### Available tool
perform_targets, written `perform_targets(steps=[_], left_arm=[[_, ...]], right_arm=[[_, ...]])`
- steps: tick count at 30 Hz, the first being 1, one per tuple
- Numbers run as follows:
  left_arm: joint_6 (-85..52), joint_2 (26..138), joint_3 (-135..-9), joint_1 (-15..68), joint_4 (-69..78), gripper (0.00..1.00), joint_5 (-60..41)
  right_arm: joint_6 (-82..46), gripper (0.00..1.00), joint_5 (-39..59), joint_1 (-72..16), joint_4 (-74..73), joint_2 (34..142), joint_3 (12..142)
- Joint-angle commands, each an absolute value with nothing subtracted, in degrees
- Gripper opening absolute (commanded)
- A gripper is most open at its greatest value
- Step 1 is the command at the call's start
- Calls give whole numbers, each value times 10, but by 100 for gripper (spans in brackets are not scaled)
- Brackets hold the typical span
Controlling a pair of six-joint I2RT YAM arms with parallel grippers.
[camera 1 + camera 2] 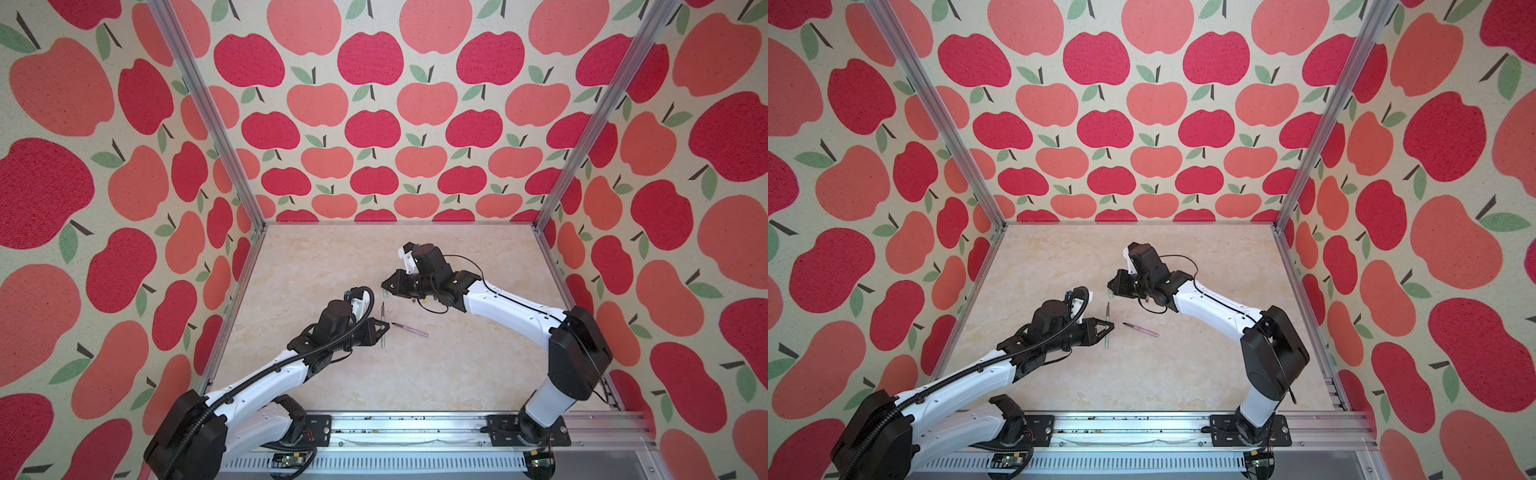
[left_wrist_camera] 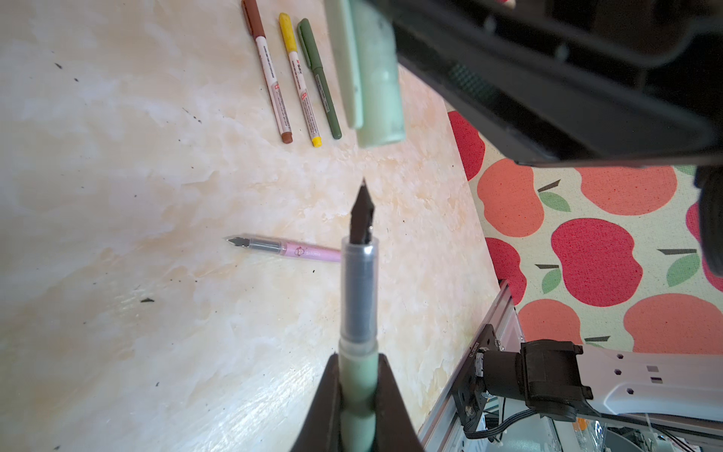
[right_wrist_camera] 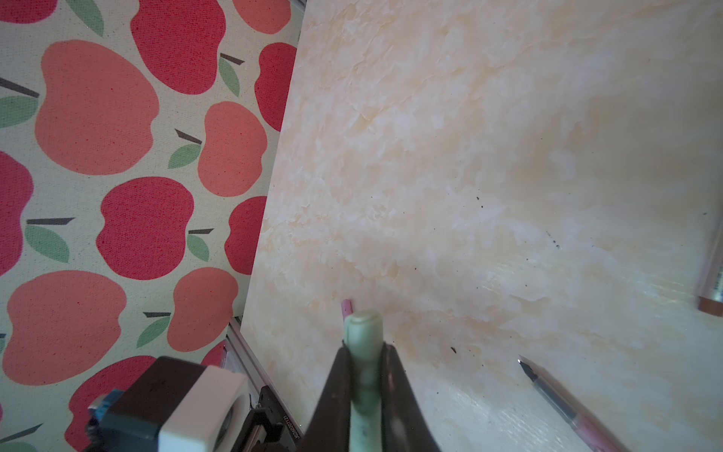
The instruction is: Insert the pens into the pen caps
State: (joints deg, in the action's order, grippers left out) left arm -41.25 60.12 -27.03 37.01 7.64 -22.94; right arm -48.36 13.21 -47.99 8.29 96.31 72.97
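Closest to us, the pale green pen sits clamped in the fingers of the left gripper, its dark tip pointing away from them. Just past that tip, not touching, the pale green cap is pinched in the fingers of the right gripper. Beyond the left fingers the pink pen lies uncapped on the table, its print too small for us to read. The left wrist view alone shows all 3 capped pens beyond the cap, their lettering illegible.
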Motion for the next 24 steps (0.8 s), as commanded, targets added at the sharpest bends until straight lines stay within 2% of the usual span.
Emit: perform_targets(steps=[1, 24], left_arm=[[-410, 603, -287, 374, 92, 0, -223], [-411, 606, -283, 374, 96, 0, -225]], right_arm=[[-490, 5, 140, -486, 77, 947, 717], [-493, 5, 144, -496, 69, 943, 716]])
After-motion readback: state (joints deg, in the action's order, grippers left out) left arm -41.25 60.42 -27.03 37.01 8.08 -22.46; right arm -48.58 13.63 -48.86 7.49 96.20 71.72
